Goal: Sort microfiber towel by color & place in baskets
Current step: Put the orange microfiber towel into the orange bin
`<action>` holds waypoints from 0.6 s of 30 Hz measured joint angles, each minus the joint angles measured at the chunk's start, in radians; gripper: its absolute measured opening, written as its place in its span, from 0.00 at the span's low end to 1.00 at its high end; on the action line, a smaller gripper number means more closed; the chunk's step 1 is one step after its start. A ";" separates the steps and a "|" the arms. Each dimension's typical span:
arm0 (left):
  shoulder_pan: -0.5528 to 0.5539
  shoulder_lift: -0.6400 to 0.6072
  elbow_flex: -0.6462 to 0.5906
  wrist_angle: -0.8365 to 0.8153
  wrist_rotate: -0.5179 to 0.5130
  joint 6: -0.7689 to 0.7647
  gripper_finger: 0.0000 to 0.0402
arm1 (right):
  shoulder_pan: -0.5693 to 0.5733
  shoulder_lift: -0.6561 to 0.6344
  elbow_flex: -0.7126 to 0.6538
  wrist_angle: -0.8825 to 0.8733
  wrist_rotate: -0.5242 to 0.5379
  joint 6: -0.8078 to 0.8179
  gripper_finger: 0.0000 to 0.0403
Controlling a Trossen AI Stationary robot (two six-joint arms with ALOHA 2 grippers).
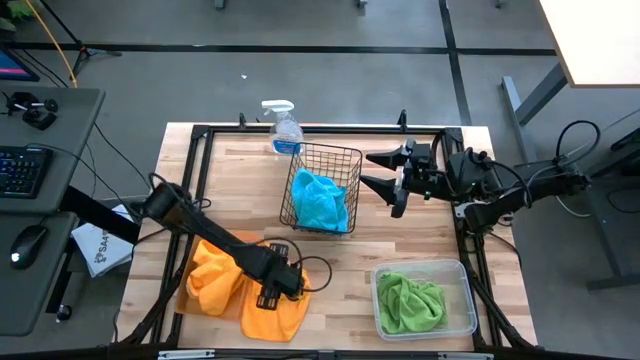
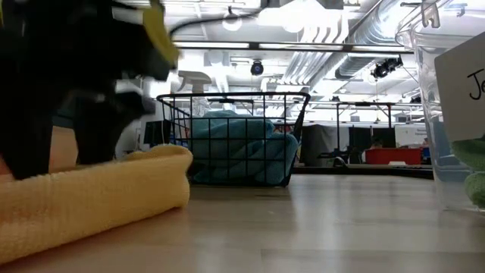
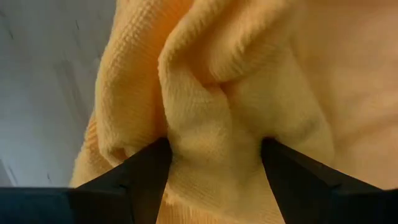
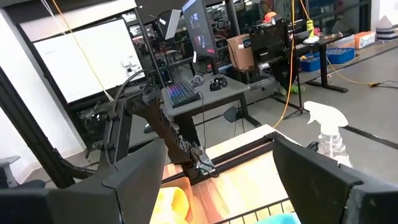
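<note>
The left gripper (image 1: 272, 297) is down on the bright orange microfiber towels (image 1: 215, 285), which lie crumpled, one in the orange bin and the one under the gripper on the counter to the bin's right, toward the left front corner of the counter from the black wire mesh basket (image 1: 324, 187). In the left wrist view its jaws stand partly open with a raised fold of orange cloth (image 3: 217, 130) bunched between them, touching both fingers; whether they are closing on it or letting it go I cannot tell.

If the cloth is being set down, the job is best finished by opening fully and lifting straight up, so the nap does not snag a fingertip and drag the towel along. If it is being gathered, the pinch should take the thick fold, not a thin edge.

The turquoise blue towel (image 1: 322, 202) sits inside the basket. The lime green towel (image 1: 410, 302) lies in the clear rectangular plastic tub (image 1: 466, 298), to the basket's right and nearer the front edge. The right gripper (image 1: 388, 172) hovers just right of the basket, jaws wide apart and empty.

The counter (image 1: 400, 240) is pale wood planks inside a black frame, with a clear spray bottle (image 1: 284, 127) just behind the basket. Beyond lie grey floor and a desk with a keyboard (image 1: 22, 170).
</note>
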 joint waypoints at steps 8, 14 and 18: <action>0.013 0.048 0.004 0.019 0.011 0.004 0.31 | 0.000 0.000 0.000 -0.020 0.000 0.009 0.73; 0.074 -0.111 -0.002 -0.005 0.060 0.052 0.05 | 0.000 0.000 0.000 -0.055 0.003 0.008 0.73; 0.121 -0.332 0.033 -0.041 0.092 0.068 0.02 | 0.000 0.000 0.000 -0.072 0.006 0.008 0.73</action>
